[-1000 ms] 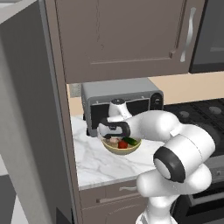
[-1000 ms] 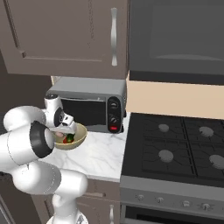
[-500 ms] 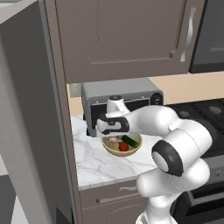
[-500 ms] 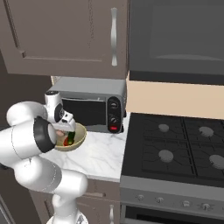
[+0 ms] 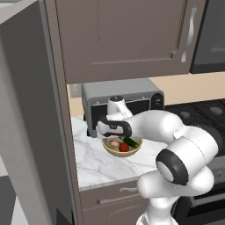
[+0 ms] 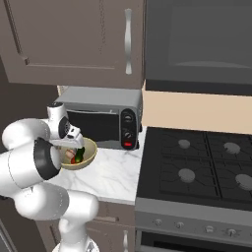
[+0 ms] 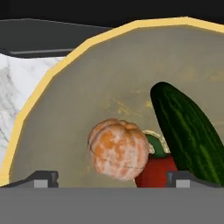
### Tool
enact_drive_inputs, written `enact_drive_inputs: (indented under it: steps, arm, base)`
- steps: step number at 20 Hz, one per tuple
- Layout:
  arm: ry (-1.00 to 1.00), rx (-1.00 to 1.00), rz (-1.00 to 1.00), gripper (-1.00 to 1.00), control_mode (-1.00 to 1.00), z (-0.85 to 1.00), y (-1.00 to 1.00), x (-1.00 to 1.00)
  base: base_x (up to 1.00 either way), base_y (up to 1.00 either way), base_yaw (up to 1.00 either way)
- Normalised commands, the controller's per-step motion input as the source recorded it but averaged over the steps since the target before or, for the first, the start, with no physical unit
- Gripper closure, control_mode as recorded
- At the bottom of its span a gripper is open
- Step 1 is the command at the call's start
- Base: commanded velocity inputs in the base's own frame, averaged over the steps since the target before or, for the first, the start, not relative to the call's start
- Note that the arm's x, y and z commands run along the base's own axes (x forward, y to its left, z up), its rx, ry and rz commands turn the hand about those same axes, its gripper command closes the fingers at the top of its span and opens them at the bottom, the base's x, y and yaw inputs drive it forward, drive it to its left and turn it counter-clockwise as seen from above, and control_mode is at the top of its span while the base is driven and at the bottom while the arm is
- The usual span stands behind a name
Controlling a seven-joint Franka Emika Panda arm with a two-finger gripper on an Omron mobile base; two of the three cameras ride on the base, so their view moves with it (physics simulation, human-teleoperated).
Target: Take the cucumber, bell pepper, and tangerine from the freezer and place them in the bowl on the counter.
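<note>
On the white marble counter point(image 5: 94, 160), before the grey microwave point(image 5: 123, 99), the gripper point(image 7: 111, 178) hangs wide open and empty directly over the bowl point(image 7: 52, 109), where the tangerine point(image 7: 118, 149) lies at 12 o'clock off its tips, the bell pepper point(image 7: 155, 170) and the cucumber point(image 7: 188, 133), long axis running 11-to-5, at 2 o'clock.

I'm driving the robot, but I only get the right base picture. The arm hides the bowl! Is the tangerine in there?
Observer: Yes. In the hand view the tangerine lies inside the bowl, loose.
Operator: And the red pepper?
Observer: The bell pepper sits beside it, touching the tangerine.
Operator: Is the gripper holding anything?
Observer: No. The gripper is open, its fingertips standing apart on either side of the tangerine, not pressing it.
Operator: Cucumber too?
Observer: Yes, the cucumber leans along the bowl's side.
</note>
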Motion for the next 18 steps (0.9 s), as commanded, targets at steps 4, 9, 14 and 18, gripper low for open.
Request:
enact_drive_inputs:
  steps: [4,9,14,18]
  arm:
    - [-0.14,0.00,0.00,-1.00,-1.00,0.20,-0.18,-0.31]
    - [-0.12,0.00,0.00,-1.00,-1.00,0.35,-0.30,-0.31]
    - [-0.09,0.00,0.00,-1.00,-1.00,0.38,-0.31,-0.31]
    - [-0.06,0.00,0.00,-1.00,-1.00,0.41,-0.21,-0.34]
  base:
    - [0.00,0.00,0.00]
    - [0.00,0.00,0.00]
    - [0.00,0.00,0.00]
    - [0.00,0.00,0.00]
